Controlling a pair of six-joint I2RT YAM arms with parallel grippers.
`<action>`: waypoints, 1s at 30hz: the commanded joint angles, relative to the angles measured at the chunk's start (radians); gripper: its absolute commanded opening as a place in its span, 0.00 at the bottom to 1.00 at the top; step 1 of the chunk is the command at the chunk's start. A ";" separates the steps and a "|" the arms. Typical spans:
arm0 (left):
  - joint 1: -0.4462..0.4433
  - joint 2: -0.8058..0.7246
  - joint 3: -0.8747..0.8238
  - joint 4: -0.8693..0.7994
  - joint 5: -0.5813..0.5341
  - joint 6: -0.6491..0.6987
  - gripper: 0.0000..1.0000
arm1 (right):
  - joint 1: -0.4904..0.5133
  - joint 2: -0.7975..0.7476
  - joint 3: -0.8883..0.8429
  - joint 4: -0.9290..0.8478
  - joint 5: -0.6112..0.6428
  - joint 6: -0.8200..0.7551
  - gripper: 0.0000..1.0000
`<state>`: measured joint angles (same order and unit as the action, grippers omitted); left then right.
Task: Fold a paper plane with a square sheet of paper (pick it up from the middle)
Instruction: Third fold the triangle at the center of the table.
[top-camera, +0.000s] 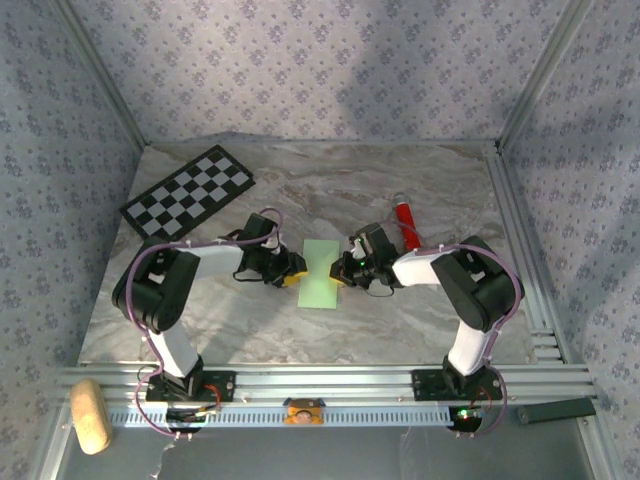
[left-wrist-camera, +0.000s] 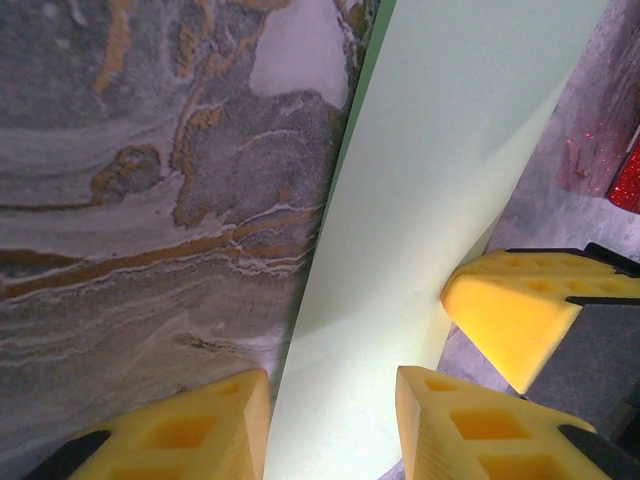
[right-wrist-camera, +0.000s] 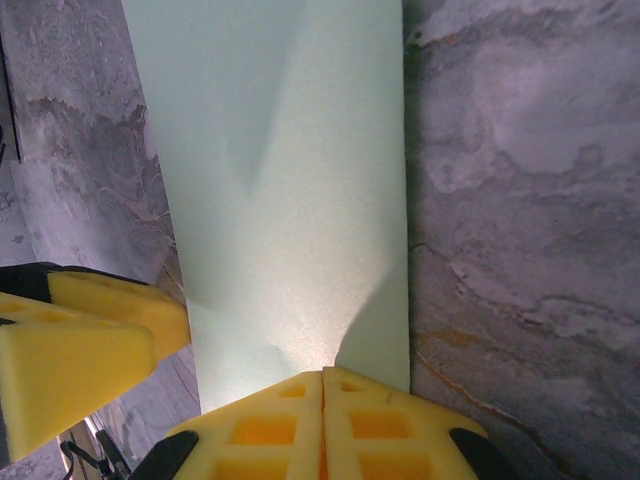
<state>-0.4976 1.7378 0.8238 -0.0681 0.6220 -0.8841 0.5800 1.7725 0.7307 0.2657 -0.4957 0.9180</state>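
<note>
currently left gripper (top-camera: 293, 272) (left-wrist-camera: 332, 378) is open, fingers straddling one edge of the light green sheet (top-camera: 320, 272) (left-wrist-camera: 440, 170) (right-wrist-camera: 280, 180). right gripper (top-camera: 343, 272) (right-wrist-camera: 323, 376) is closed, tips at the opposite edge; whether it pinches the paper is unclear.

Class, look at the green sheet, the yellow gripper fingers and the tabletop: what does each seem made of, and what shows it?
Sheet: thin matte paper; it bends in a soft curve. Right fingers: probably moulded matte plastic or foam, with square pockets. Tabletop: marble-patterned, possibly a printed cloth, since its far edge wrinkles.
</note>
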 joint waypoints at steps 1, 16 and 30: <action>-0.019 0.040 0.003 0.059 0.048 -0.004 0.37 | 0.000 0.038 -0.042 -0.089 0.040 0.009 0.09; -0.019 0.015 -0.009 0.068 0.032 -0.007 0.34 | 0.005 0.037 -0.047 -0.082 0.046 0.013 0.09; 0.004 -0.008 -0.043 0.205 0.067 -0.069 0.35 | 0.005 0.041 -0.043 -0.077 0.040 0.012 0.09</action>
<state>-0.4995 1.7428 0.7910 0.0647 0.6537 -0.9302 0.5812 1.7725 0.7242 0.2794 -0.4976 0.9283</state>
